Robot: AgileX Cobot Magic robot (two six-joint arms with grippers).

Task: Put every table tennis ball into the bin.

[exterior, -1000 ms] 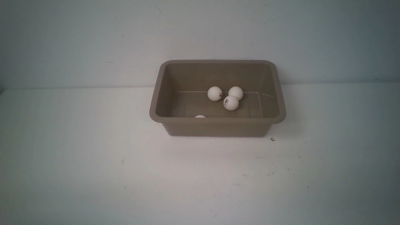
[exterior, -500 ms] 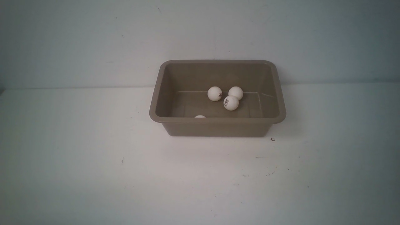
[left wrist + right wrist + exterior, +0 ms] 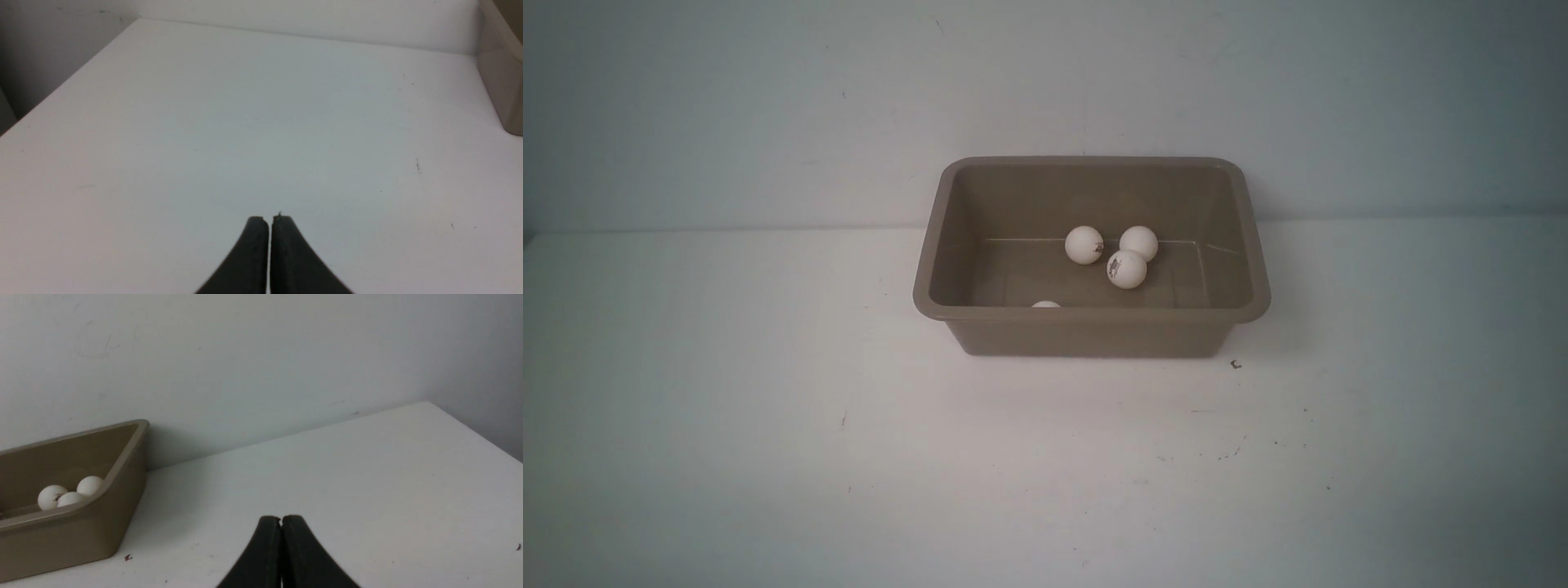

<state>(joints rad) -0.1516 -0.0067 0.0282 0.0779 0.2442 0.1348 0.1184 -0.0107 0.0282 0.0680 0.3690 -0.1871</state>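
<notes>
The taupe-brown bin (image 3: 1090, 331) stands on the white table near the back wall. Inside it lie three white table tennis balls close together (image 3: 1084, 244) (image 3: 1138, 242) (image 3: 1126, 269). The top of another ball (image 3: 1045, 305) peeks over the bin's near rim. In the right wrist view the bin (image 3: 81, 535) holds three balls (image 3: 51, 496) at its corner. My left gripper (image 3: 270, 218) is shut and empty over bare table, with the bin's wall (image 3: 496, 81) off to one side. My right gripper (image 3: 281, 517) is shut and empty too. Neither arm shows in the front view.
The wall runs right behind the bin. A small dark speck (image 3: 1236, 364) lies on the table by the bin's near right corner. The table's left edge (image 3: 61, 87) and right edge (image 3: 474, 430) show in the wrist views.
</notes>
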